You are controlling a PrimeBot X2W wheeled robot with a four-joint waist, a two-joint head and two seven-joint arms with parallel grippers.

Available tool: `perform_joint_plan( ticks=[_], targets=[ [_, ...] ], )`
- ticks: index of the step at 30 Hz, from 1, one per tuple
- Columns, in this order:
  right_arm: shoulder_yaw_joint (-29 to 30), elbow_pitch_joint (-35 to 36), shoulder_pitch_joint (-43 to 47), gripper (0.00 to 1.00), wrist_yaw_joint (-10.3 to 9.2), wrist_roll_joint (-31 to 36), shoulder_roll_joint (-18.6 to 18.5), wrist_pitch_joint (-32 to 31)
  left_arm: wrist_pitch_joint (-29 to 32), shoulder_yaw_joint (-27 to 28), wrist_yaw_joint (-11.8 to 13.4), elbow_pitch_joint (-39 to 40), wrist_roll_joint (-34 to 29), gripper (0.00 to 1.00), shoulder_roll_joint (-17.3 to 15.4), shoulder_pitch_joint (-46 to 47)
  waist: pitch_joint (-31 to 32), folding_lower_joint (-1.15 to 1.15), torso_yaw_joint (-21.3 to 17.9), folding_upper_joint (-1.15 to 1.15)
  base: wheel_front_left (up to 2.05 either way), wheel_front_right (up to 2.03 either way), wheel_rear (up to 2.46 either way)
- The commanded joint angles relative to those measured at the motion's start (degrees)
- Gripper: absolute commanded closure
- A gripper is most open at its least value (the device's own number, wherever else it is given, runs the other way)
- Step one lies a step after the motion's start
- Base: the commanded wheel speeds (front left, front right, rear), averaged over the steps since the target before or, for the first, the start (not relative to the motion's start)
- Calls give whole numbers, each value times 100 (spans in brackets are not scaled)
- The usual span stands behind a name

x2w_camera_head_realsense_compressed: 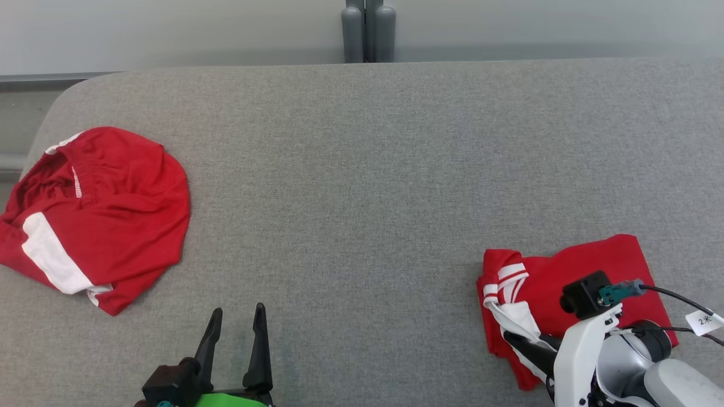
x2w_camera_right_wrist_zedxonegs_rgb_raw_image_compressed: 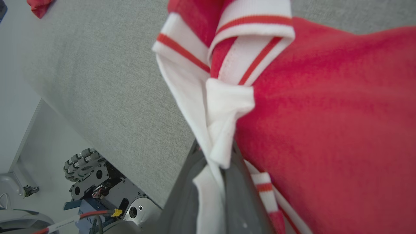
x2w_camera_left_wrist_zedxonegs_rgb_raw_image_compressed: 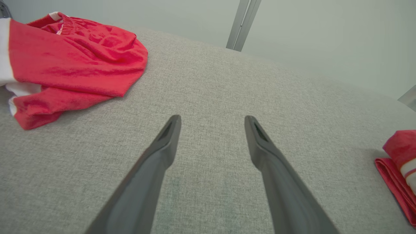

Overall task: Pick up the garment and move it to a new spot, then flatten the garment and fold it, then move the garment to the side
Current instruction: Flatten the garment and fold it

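Note:
A folded red garment (x2w_camera_head_realsense_compressed: 594, 271) with white, red-striped trim lies at the right front of the grey fabric table (x2w_camera_head_realsense_compressed: 362, 169). My right gripper (x2w_camera_head_realsense_compressed: 509, 337) is shut on the white trim at the garment's near left edge. In the right wrist view the white cloth (x2w_camera_right_wrist_zedxonegs_rgb_raw_image_compressed: 224, 130) is pinched between the dark fingers of that gripper (x2w_camera_right_wrist_zedxonegs_rgb_raw_image_compressed: 216, 156), and the red body (x2w_camera_right_wrist_zedxonegs_rgb_raw_image_compressed: 325, 130) spreads out to the right. My left gripper (x2w_camera_head_realsense_compressed: 237, 310) hovers open over bare table at the front left, holding nothing. Its wrist view shows the left gripper (x2w_camera_left_wrist_zedxonegs_rgb_raw_image_compressed: 213, 118) spread wide, with the folded garment's edge (x2w_camera_left_wrist_zedxonegs_rgb_raw_image_compressed: 396, 169) far right.
A second red garment (x2w_camera_head_realsense_compressed: 96, 215) with white bands lies crumpled at the table's left edge, also visible as a red heap (x2w_camera_left_wrist_zedxonegs_rgb_raw_image_compressed: 71, 65). A grey post (x2w_camera_head_realsense_compressed: 367, 31) stands behind the table. The robot's wheeled base (x2w_camera_right_wrist_zedxonegs_rgb_raw_image_compressed: 84, 162) shows below the table's near edge.

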State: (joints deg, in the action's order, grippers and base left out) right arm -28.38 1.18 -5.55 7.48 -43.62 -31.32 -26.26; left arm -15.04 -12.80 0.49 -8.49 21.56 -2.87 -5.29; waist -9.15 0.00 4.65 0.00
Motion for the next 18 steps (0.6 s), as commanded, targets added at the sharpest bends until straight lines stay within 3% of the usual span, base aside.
perform_joint_plan(
  ticks=[1,2,4,5,6,12,18],
  targets=[
    [-36,-6,15,98,3,64,64,31,-18,23,-12,-17,17,0,-5,-21,10,0,-48,0,0,0,0],
    [-46,-21,-15,79,3,87,107,69,-18,22,-22,-25,11,0,-5,-20,15,0,-67,0,0,0,0],
    [-41,-82,-84,60,3,188,192,149,-18,20,-35,-43,-15,0,-5,-6,15,0,-100,0,0,0,0],
    [7,-116,-116,20,3,263,275,252,-18,29,-38,-51,-22,0,-5,3,20,0,-118,0,0,0,0],
    [54,-159,-133,0,3,309,359,327,-18,37,-42,-59,-24,0,-5,7,28,0,-134,0,0,0,0],
    [348,-83,66,0,3,594,684,1057,-18,112,-64,-101,-62,0,-5,-74,174,0,-212,0,0,0,0],
    [1265,169,725,0,3,1065,878,2325,-18,209,-17,-37,-77,0,-6,-288,500,0,-339,0,0,0,0]
  ],
)
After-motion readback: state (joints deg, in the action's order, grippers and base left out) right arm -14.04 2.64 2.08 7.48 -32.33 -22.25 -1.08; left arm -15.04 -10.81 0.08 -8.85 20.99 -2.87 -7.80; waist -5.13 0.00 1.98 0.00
